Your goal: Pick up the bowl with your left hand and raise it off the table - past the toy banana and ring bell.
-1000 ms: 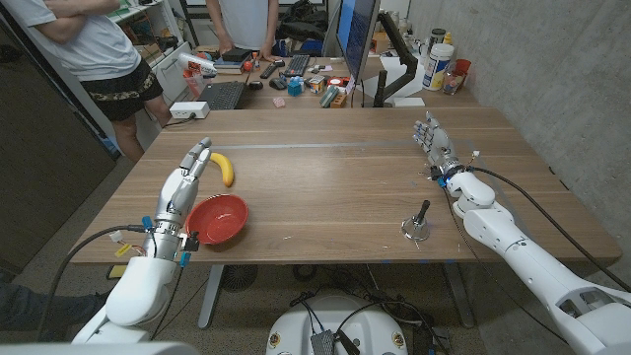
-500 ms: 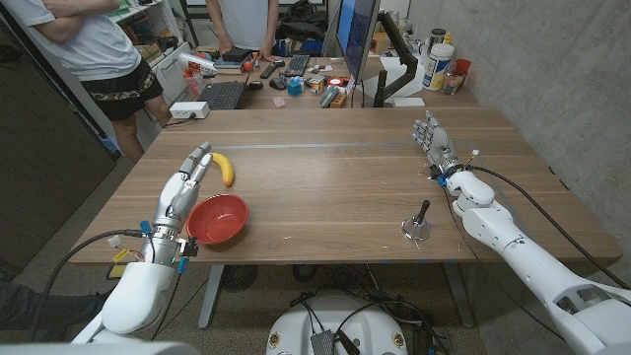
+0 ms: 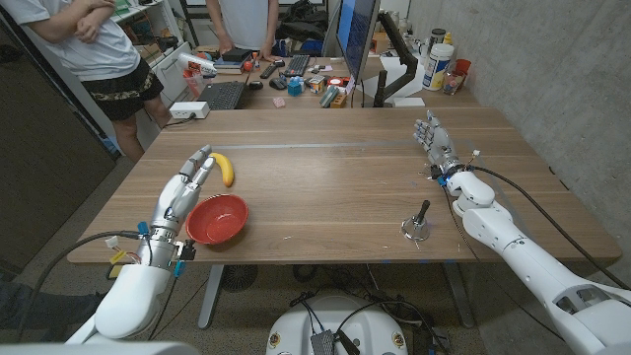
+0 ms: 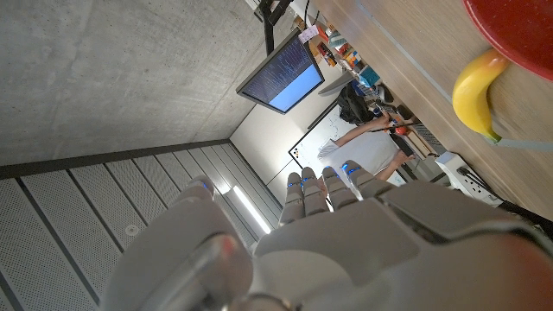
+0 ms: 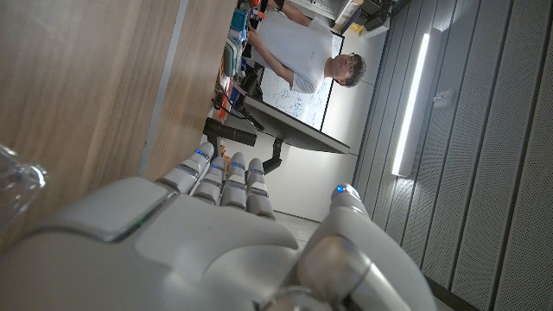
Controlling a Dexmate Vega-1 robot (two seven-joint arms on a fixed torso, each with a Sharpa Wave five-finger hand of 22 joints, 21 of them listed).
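Observation:
The red bowl (image 3: 218, 218) sits near the table's front left edge, and its rim (image 4: 510, 34) also shows in the left wrist view. The toy banana (image 3: 225, 168) lies just behind it, also seen as a yellow banana (image 4: 475, 86). My left hand (image 3: 183, 193) hovers at the bowl's left side, fingers straight and apart, holding nothing. The ring bell (image 3: 417, 226) stands at the front right. My right hand (image 3: 434, 139) is behind the bell near the right edge, fingers extended, empty.
Two people stand behind the table's far left by a cluttered desk (image 3: 296, 79) with a keyboard, monitor and small items. The wooden table (image 3: 335, 187) is bare across its middle. A concrete wall runs along the right.
My left hand has drifted slightly back and left, toward the front edge, staying beside the bowl. The right hand, bowl, banana and bell have not moved.

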